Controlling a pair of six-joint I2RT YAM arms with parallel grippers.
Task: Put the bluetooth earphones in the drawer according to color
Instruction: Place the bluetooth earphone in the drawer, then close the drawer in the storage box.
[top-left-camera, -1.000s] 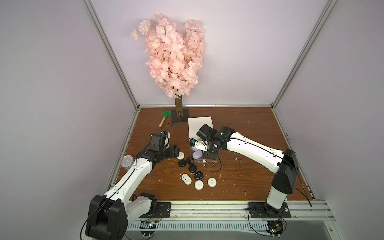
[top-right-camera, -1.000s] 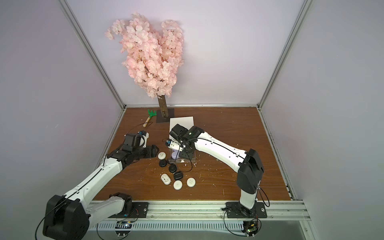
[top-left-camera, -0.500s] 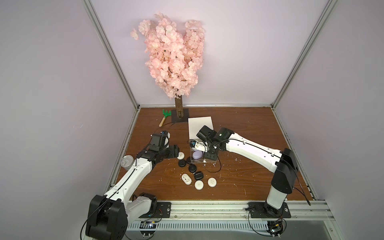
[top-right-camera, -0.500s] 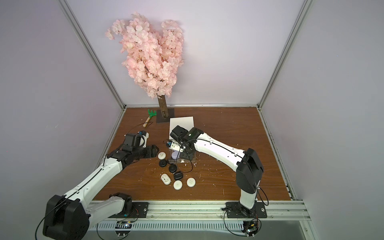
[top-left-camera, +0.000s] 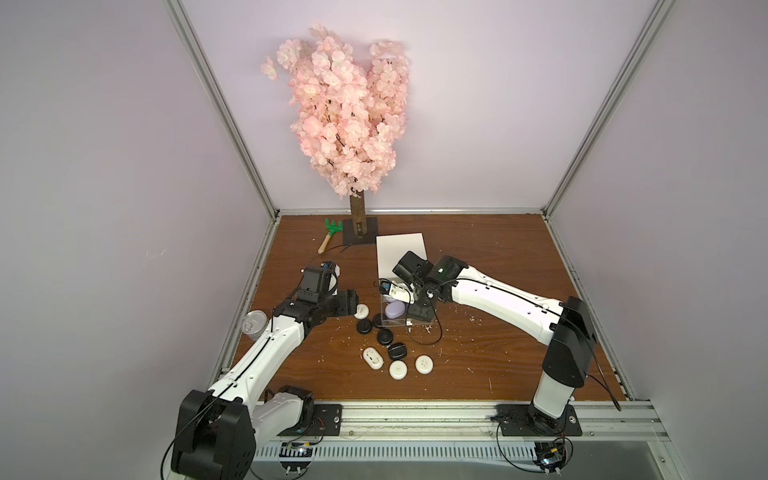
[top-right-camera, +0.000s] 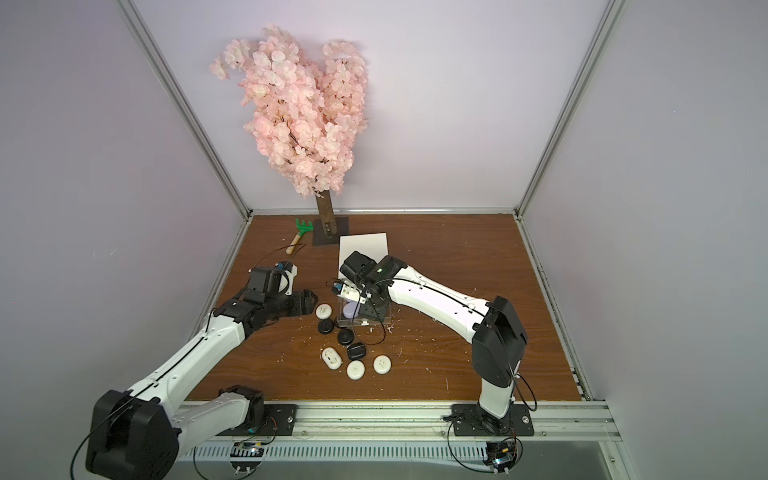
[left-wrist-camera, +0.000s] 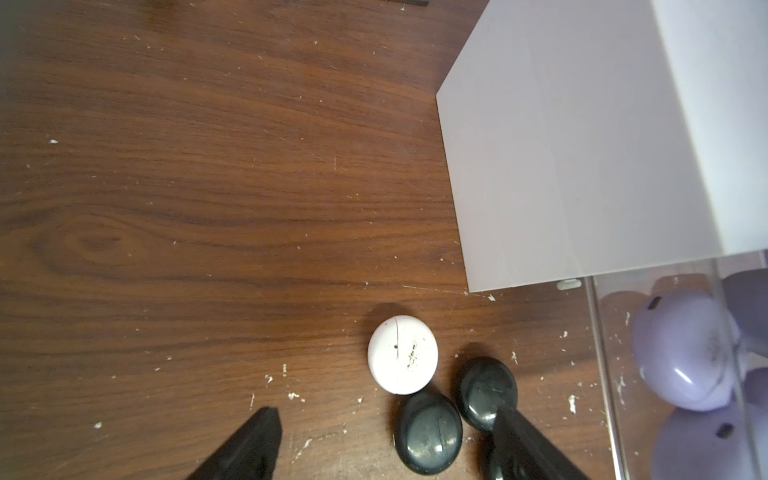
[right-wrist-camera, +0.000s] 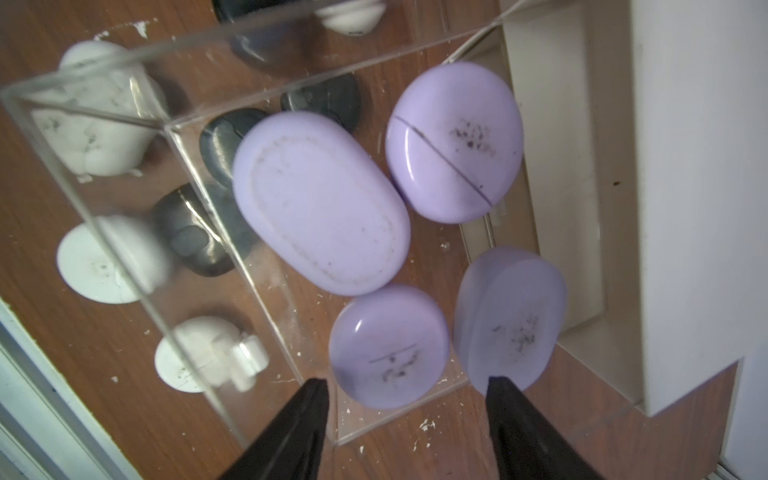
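Nearest the front of the counter (top-left-camera: 498, 353), three white cases (top-left-camera: 398, 369) lie in a loose cluster. A string of black cases (top-left-camera: 384, 336) lies just behind them. All of these sit bare on the wood, so those two colours look not yet sorted.

The left gripper (left-wrist-camera: 384, 415) hangs low over the far end of that string, spread and holding nothing. In the left wrist view one black case (left-wrist-camera: 428, 432) lies between its fingertips, and a second sits under the edge of one finger. A fourth white case (left-wrist-camera: 402, 359) rests just beyond them. This gripper seems placed to take a black one.

Further back, a clear drawer (right-wrist-camera: 137, 249) stands pulled out of the white cabinet (top-left-camera: 401, 249), apparently the lowest one. It is open on top, so cases can go in from above. Four lavender cases (right-wrist-camera: 320, 203) lie inside, one colour to a drawer, and one of them is tilted on its edge.

The right gripper (right-wrist-camera: 407, 384) hovers over this drawer, spread and empty. The nearest lavender case lies just beyond its fingertips, and no contact is visible.

To the left of the cabinet's back part, a toy rake (top-left-camera: 332, 227) lies and a blossom tree (top-left-camera: 349, 112) stands.
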